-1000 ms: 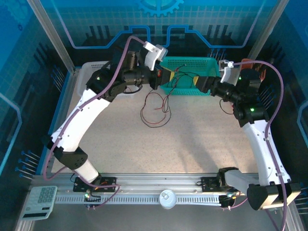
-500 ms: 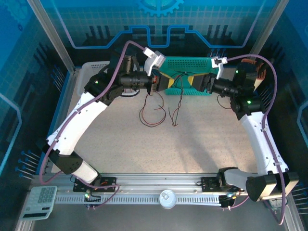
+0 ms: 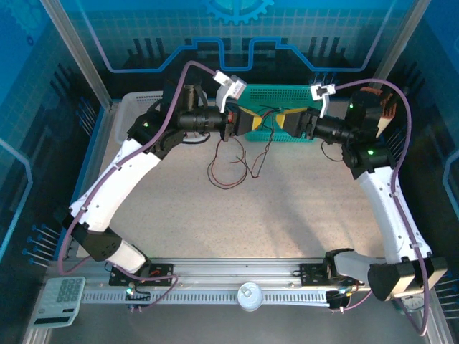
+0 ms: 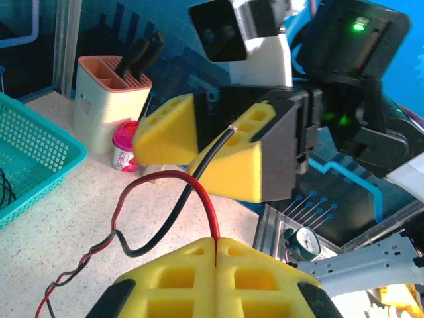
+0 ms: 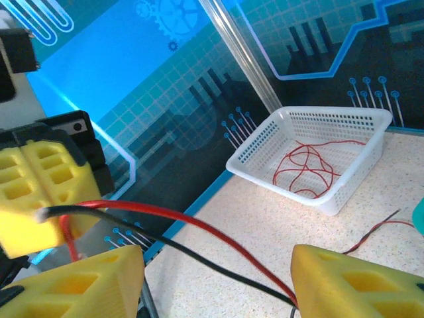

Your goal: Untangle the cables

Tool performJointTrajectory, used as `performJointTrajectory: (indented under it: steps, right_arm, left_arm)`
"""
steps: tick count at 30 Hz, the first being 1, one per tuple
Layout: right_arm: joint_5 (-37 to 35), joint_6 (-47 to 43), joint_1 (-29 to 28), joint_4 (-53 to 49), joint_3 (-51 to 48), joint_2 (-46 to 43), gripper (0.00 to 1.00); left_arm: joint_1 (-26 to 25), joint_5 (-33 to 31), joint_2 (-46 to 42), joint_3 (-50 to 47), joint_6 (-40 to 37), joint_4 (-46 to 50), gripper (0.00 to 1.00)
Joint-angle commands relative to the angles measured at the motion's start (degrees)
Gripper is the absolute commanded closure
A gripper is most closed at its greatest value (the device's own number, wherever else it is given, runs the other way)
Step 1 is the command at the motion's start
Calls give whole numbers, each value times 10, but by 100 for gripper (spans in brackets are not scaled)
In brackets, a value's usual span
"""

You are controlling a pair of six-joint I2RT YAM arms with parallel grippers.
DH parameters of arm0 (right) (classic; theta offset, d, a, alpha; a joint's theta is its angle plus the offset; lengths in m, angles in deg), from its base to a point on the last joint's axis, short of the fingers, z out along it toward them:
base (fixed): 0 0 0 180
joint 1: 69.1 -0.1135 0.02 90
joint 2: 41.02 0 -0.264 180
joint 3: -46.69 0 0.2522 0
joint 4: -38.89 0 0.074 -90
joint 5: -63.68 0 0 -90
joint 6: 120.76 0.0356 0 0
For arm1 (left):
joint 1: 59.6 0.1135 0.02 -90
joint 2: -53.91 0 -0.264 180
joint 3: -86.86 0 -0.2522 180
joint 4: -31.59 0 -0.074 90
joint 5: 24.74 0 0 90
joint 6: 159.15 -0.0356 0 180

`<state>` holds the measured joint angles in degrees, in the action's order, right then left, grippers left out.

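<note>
Above the worktop (image 3: pixel 301 215), by one teal basket (image 3: pixel 283 93) at 12 o'clock, left tool (image 4: pixel 216 246) and right tool (image 5: pixel 218 275) have drawn together, the left clamped on one red cable (image 4: pixel 211 215), the right standing apart around it and one black cable (image 4: pixel 171 215).

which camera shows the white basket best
Right wrist: the white basket is in full view there, with loose red wires lying inside. The top view catches just parts of it around the left arm, and what lies inside is hidden.
</note>
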<state>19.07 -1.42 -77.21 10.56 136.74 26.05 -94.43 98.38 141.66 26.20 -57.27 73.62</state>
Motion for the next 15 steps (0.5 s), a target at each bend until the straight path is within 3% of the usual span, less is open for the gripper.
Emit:
performJointTrajectory:
  steps: [1,15]
  right_arm:
    - [-26,32,-9,33,-23,-40,38]
    - [-187,75,-110,67,-13,-59,32]
  left_arm:
    - [4,-18,-28,-24,36,-57,100]
    - [5,-47,-50,-72,69,-105,100]
